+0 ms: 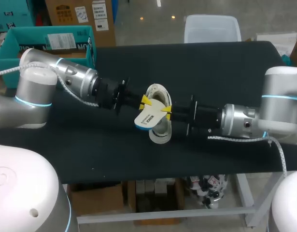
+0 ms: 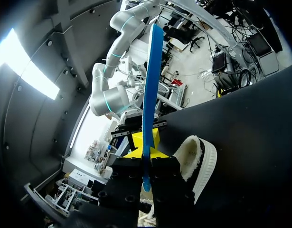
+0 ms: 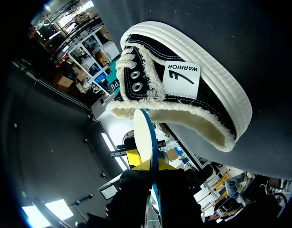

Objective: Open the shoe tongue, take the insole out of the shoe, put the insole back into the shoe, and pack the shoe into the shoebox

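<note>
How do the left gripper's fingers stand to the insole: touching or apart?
Touching. In the left wrist view the insole stands edge-on between the fingers of the left gripper, and both press against it with no gap.

— What is your shoe (image 3: 212, 99) made of?
— Matt black canvas, you'll see, with frayed fleecy cream lining, shiny metal eyelets and a ribbed white rubber sole, faintly glossy.
— And the insole (image 1: 149, 118)?
— Smooth and matt: pale on its face, blue beneath; it looks like foam.
— Your table (image 1: 211, 63)?
— Matt black cloth. The left arm (image 1: 76, 77) and right arm (image 1: 240, 121) show satin silver metal and glossy white shells.
</note>
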Controlling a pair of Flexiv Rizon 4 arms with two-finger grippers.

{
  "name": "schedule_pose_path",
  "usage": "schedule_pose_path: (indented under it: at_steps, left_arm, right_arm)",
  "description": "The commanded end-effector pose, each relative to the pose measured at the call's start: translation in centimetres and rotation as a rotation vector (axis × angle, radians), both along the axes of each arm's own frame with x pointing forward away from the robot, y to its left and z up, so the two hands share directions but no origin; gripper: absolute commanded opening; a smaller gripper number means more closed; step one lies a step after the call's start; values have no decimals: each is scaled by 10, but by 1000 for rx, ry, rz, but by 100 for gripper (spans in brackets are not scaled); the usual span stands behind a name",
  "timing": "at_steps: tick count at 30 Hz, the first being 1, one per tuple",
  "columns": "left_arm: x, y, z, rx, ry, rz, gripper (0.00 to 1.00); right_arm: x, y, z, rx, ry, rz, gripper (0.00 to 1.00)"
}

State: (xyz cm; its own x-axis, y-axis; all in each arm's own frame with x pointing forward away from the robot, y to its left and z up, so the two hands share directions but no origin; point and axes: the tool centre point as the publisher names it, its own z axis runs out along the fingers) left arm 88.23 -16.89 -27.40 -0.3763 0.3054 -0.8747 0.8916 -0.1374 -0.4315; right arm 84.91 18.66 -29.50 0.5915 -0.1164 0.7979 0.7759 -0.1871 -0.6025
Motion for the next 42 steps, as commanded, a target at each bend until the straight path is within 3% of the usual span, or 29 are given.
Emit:
schedule_pose_path:
  at_steps: [1, 7, 17, 31, 42]
  left_arm:
    - [-4, 0, -2, 7, -4, 1, 0]
    - [-13, 0, -8, 32, -8, 21, 0]
    - [-13, 0, -22, 53, 13, 49, 0]
    - [10, -1, -53, 69, 68, 96, 0]
    - [25, -3, -54, 54, 47, 136, 0]
  right_arm:
    - [2, 2, -5, 4, 13, 22, 0]
    - [3, 3, -12, -8, 38, 35, 0]
    - [10, 7, -22, -32, 61, 66, 0]
    - [21, 2, -32, -63, 74, 35, 0]
    - [28, 1, -39, -59, 87, 28, 0]
